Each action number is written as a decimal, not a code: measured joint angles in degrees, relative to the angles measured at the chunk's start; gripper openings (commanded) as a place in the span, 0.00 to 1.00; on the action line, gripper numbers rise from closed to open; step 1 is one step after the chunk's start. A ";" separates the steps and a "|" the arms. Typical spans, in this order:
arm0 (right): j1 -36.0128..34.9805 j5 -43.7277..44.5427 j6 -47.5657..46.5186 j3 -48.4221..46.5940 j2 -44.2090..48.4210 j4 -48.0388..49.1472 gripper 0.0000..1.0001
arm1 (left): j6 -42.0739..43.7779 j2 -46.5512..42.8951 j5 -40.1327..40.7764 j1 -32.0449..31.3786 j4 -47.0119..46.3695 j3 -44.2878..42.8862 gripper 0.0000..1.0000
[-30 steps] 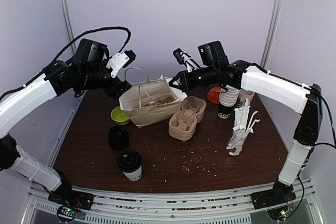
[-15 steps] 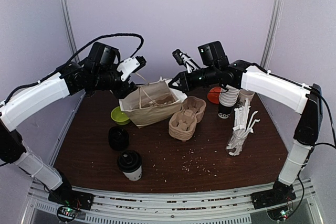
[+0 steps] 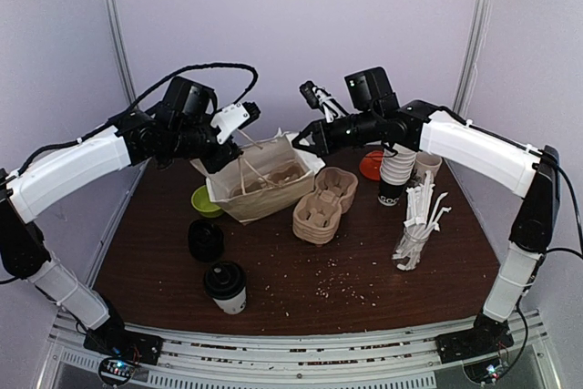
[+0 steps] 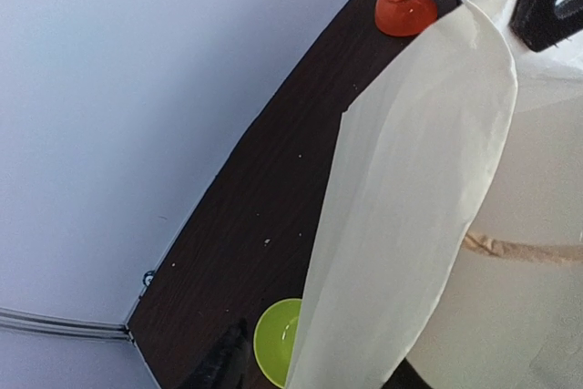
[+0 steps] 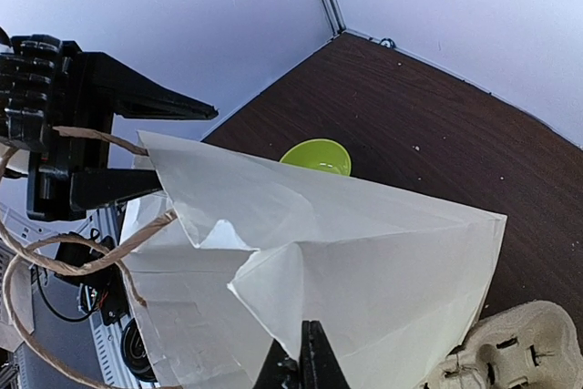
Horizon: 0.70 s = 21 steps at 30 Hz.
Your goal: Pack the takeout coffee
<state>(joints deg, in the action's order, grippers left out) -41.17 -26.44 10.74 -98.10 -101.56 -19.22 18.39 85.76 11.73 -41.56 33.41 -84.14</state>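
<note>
Right gripper is pinched tight on one rim of the paper bag; its wrist view shows both fingertips pressed together over a fold of the pale paper. Left gripper sits at the opposite rim, across the bag's mouth from the right one, with its jaws apart. Seen from the right wrist, one black finger runs above the bag's corner and the other below it, with a twine handle passing between them. Whether either pad already touches the paper is hard to say from these angles, so I judge this a grasp being set up, not made.

Between the two grippers the bag's mouth is partly spread, and no cup shows in it. The takeout coffee, lid on and upright, stands well away from both grippers, below the left one and toward the arm bases, just past the black stack of lids. Neither gripper is near it.

So the packing proper has not begun; only one side of the bag is secured. Left to do, by my reckoning: take the other rim and pull the mouth wide, free one gripper, fetch the cup, and lower it upright into the bag.
</note>
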 measured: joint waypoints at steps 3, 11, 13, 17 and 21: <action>0.07 0.00 0.07 -0.15 0.00 -0.17 0.00 | 0.28 0.00 0.04 0.00 -0.46 0.02 0.19; 0.07 -0.02 0.09 -0.33 0.00 -0.39 0.14 | 0.70 -0.11 -0.15 0.00 -0.63 0.02 0.00; 0.07 -0.11 0.48 -0.33 0.00 -0.39 0.31 | 0.74 -0.31 -0.11 0.00 -0.61 0.07 0.00; 0.07 -0.11 1.22 -0.33 0.00 -0.50 0.62 | 0.70 -0.70 0.04 0.00 -0.59 0.13 0.00; 0.07 0.63 1.53 -0.42 0.33 -1.01 0.78 | 0.04 -0.74 0.31 0.00 -0.57 0.13 0.00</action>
<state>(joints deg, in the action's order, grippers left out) -41.10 -25.80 12.27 -98.52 -101.23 -20.23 18.44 85.01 12.03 -41.56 32.84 -84.01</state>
